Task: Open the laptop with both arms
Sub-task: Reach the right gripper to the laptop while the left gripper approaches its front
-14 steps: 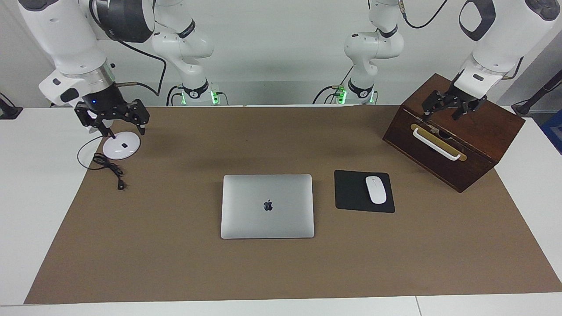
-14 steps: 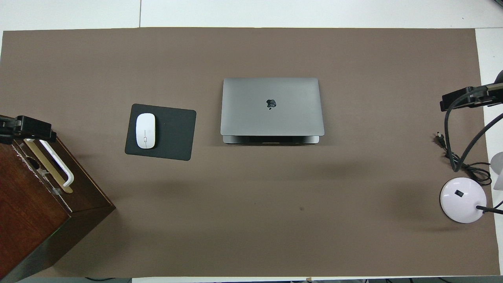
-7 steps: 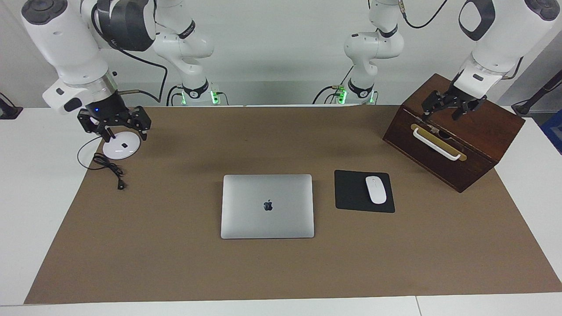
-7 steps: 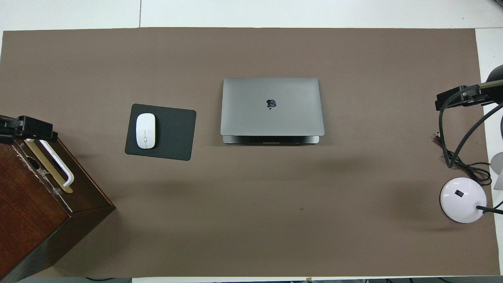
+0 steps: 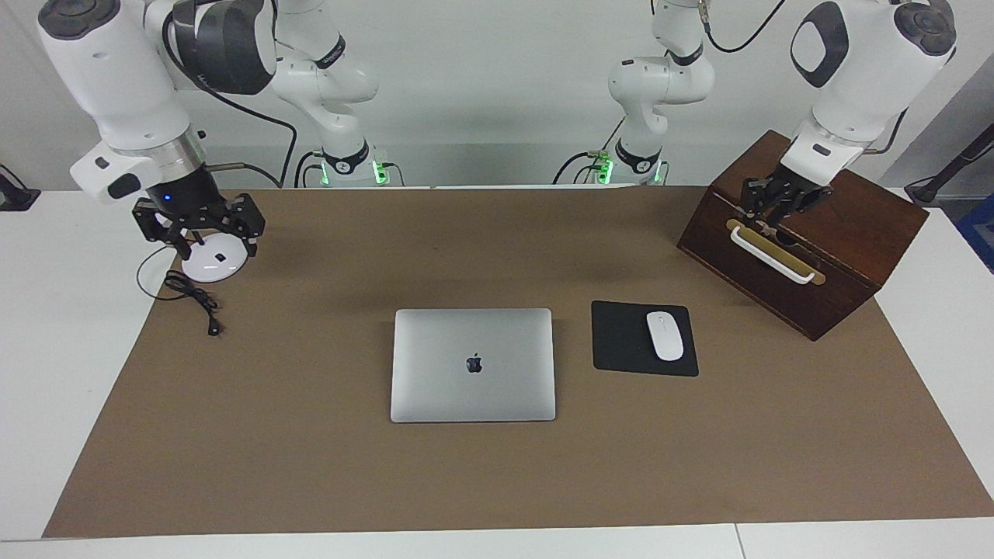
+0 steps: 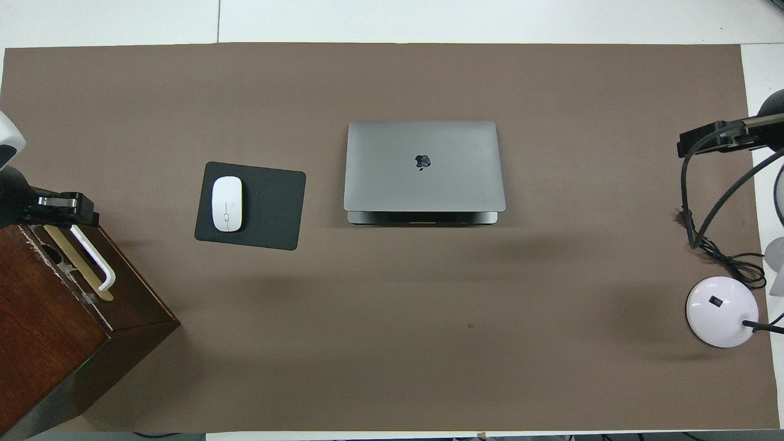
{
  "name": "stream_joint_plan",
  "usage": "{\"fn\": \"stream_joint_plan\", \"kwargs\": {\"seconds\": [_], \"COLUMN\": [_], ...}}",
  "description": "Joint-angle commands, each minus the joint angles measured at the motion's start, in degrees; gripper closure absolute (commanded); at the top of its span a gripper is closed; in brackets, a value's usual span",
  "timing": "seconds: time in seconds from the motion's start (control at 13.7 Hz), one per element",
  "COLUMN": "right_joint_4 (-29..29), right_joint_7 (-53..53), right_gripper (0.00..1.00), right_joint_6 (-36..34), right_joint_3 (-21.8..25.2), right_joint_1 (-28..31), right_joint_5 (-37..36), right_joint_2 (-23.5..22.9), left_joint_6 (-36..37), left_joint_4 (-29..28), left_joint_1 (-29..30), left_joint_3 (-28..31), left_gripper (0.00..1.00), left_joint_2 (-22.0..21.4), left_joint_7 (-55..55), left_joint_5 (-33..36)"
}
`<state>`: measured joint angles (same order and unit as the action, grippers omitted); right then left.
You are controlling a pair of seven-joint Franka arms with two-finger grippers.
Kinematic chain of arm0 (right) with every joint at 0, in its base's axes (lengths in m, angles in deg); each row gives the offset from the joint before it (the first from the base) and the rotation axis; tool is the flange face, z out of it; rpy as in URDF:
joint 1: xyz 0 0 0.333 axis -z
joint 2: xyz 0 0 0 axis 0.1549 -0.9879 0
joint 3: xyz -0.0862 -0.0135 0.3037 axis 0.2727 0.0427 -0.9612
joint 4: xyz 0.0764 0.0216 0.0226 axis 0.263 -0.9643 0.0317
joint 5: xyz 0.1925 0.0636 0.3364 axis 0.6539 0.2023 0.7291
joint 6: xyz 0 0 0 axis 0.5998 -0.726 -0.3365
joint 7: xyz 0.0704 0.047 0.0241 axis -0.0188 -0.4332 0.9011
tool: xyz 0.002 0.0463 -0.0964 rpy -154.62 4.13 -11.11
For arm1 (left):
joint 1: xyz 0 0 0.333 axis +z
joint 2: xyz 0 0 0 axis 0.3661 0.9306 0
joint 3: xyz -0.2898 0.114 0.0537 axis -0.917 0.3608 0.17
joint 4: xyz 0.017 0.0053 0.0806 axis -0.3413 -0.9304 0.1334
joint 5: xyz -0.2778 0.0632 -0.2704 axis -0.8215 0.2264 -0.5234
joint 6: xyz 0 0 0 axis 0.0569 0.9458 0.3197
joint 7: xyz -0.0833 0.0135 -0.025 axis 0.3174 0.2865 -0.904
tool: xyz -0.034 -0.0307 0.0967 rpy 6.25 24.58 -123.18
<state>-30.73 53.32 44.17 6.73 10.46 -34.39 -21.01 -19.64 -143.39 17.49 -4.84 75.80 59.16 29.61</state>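
Setting: white table (image 5: pixel 46 373) against a pale wall, most of its top covered by a brown mat (image 5: pixel 311 466).
Right arm: white, jointed, reaching down from its base at the right arm's end of the table.
Right gripper (image 5: pixel 199 235): black, fingers spread wide, held in the air farther from the robots than the round white lamp base (image 5: pixel 215 263) at the mat's corner near them.
Cable (image 5: pixel 190 293): thin and black, looped on the table and mat just beside the lamp base, its plug lying farther from the robots.
Laptop (image 5: pixel 473 365): silver-grey, lid shut with the dark apple logo up, flat at the middle of the mat, well apart from both grippers; in the overhead view its opening edge faces the robots.
Mouse pad (image 5: pixel 633 339): black, just beside the laptop toward the left arm's end of the table.
Mouse (image 5: pixel 665 335): white, resting on the pad.
Wooden box (image 5: pixel 846 256): dark brown, set at an angle near the left arm's end, a white handle (image 5: pixel 771 255) on a brass plate across its front.
Left gripper (image 5: pixel 769 210): black, over the box's top front edge just above the handle; its fingers are partly open.
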Motion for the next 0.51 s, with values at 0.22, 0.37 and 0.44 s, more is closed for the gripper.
{"fn": "stream_joint_plan", "kwargs": {"seconds": [0.22, 0.37, 0.44], "right_joint_4": [0.9, 1.0, 1.0], "right_joint_7": [-16.2, -21.9, -25.5], "right_gripper": [0.0, 0.0, 0.0], "right_joint_6": [7.1, 12.3, 15.1], "right_joint_3": [-6.3, -8.6, -10.0], "right_joint_1": [-0.6, -1.0, -1.5], "right_joint_5": [1.1, 1.8, 3.2], "right_joint_2": [-3.5, -4.6, -4.9], "left_joint_6": [-3.6, -7.3, -7.6], "left_joint_4": [-2.3, -2.5, -2.6], "left_joint_1": [-2.9, -3.6, -4.8], "left_joint_3": [0.1, -0.3, -0.3], "left_gripper": [1.0, 1.0, 1.0], "left_joint_2": [-2.0, -1.8, -1.8], "left_joint_7": [7.8, 7.5, 7.8], "left_joint_5": [0.7, 0.7, 0.7]}}
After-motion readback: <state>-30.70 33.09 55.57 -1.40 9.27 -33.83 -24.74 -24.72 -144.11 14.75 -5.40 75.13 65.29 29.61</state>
